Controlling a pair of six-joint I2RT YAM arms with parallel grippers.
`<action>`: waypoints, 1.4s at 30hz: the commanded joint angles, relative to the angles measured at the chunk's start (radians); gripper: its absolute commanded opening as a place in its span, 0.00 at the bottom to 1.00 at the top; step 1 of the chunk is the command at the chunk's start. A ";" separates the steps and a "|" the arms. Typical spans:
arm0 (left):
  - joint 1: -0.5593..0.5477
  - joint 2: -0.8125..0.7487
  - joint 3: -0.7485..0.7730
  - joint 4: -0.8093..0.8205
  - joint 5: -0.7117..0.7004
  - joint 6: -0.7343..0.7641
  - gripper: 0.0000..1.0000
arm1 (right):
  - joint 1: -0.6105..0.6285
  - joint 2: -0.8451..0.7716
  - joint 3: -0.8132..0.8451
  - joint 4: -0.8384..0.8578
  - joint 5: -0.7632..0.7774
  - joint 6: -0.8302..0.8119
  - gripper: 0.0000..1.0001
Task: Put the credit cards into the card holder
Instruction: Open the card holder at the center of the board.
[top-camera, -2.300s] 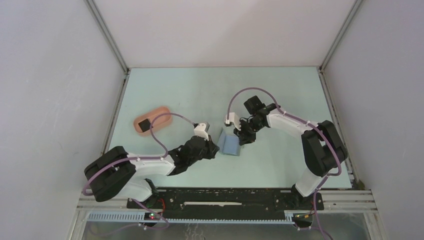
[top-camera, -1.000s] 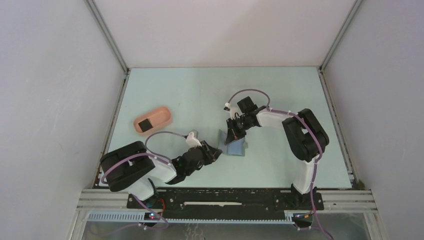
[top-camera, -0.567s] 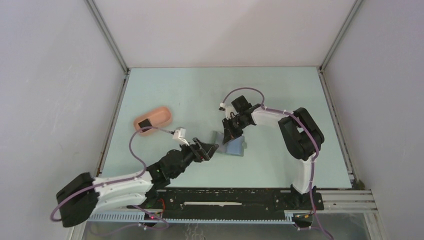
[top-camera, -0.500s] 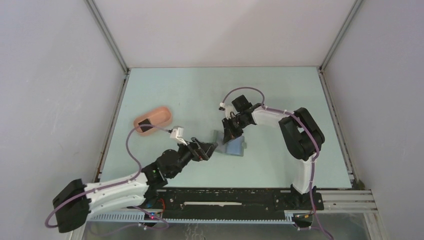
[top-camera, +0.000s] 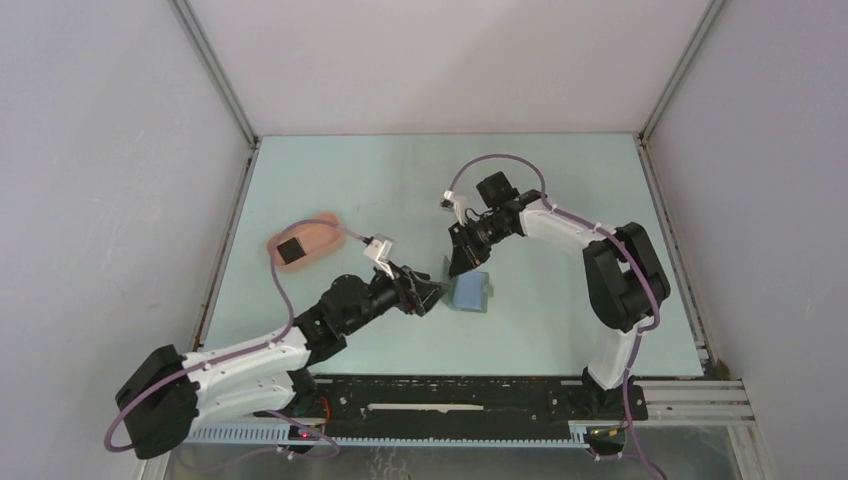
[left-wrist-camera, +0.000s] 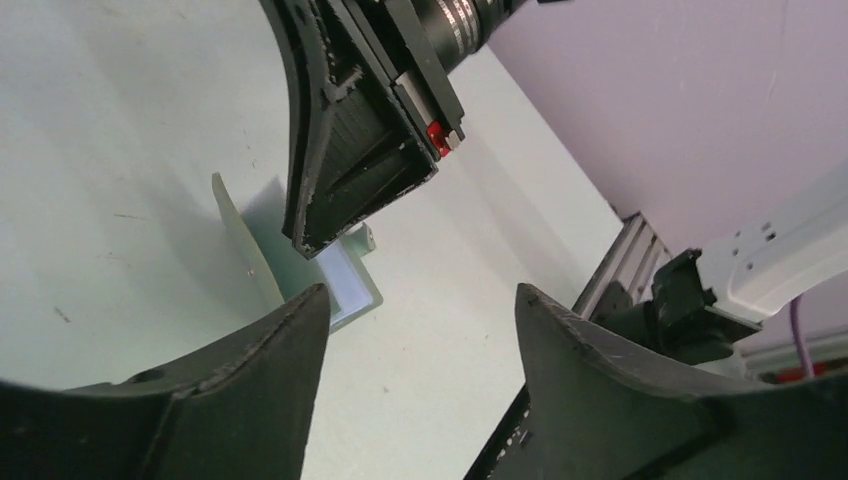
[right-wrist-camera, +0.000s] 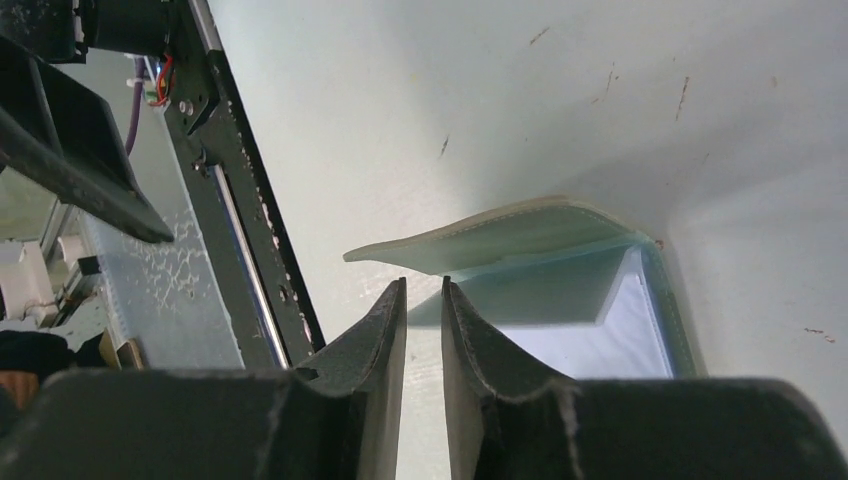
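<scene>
A pink tray sits by the left edge of the desk. Mid-desk, the left gripper gapes wide, released and empty — just beside the card holder, which lies open with one flap raised. Over that flap the right gripper is slightly parted, grasping nothing.

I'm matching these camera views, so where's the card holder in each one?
Top external: card holder just right of centre, slightly below the middle.
Left wrist: card holder lower left of centre, flap raised.
Right wrist: card holder centre-right, lying open.
Shared landmark: right gripper, its tips by the raised flap in all three.
</scene>
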 joint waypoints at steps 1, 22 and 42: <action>0.015 0.080 0.063 0.097 0.096 0.050 0.69 | -0.015 0.040 0.025 -0.042 -0.054 -0.054 0.27; 0.028 0.325 0.134 0.229 0.161 0.412 0.57 | -0.057 0.050 0.150 -0.248 -0.225 -0.285 0.28; -0.175 0.374 0.263 -0.134 -0.328 0.198 0.76 | -0.200 -0.429 -0.091 -0.042 -0.060 -0.307 0.29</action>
